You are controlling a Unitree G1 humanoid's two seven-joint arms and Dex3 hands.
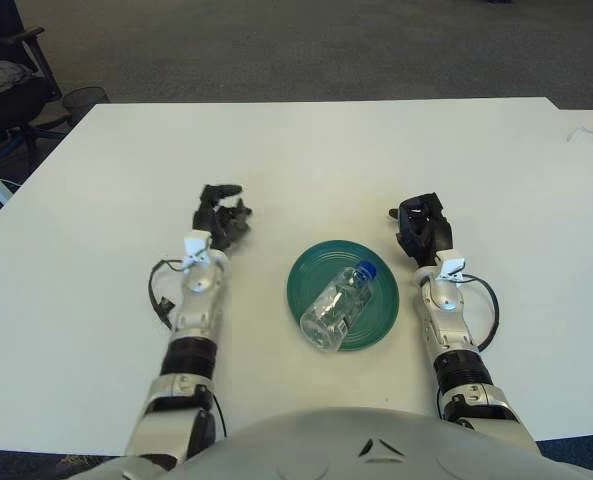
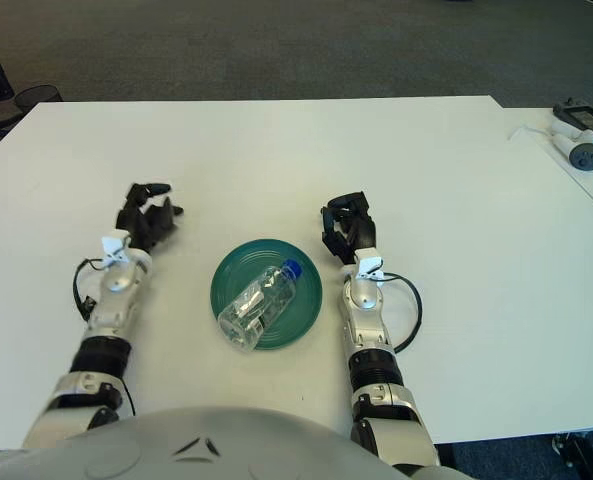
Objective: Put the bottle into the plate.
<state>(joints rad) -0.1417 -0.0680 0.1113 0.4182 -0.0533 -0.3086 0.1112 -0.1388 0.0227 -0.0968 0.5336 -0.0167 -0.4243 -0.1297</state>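
A clear plastic bottle (image 1: 340, 305) with a blue cap lies on its side across the green plate (image 1: 380, 300) in the middle of the white table, its base reaching over the plate's near-left rim. My left hand (image 1: 222, 217) shows to the left of the plate, fingers loosely spread and holding nothing. My right hand (image 1: 420, 227) shows just right of the plate, fingers relaxed and empty. Neither hand touches the bottle or the plate.
The white table (image 1: 306, 160) stretches far ahead. A second table with a cable (image 1: 588, 132) stands at the far right, with controllers (image 2: 580, 135) on it. An office chair (image 1: 6, 85) and a mesh bin (image 1: 84, 99) stand beyond the far left corner.
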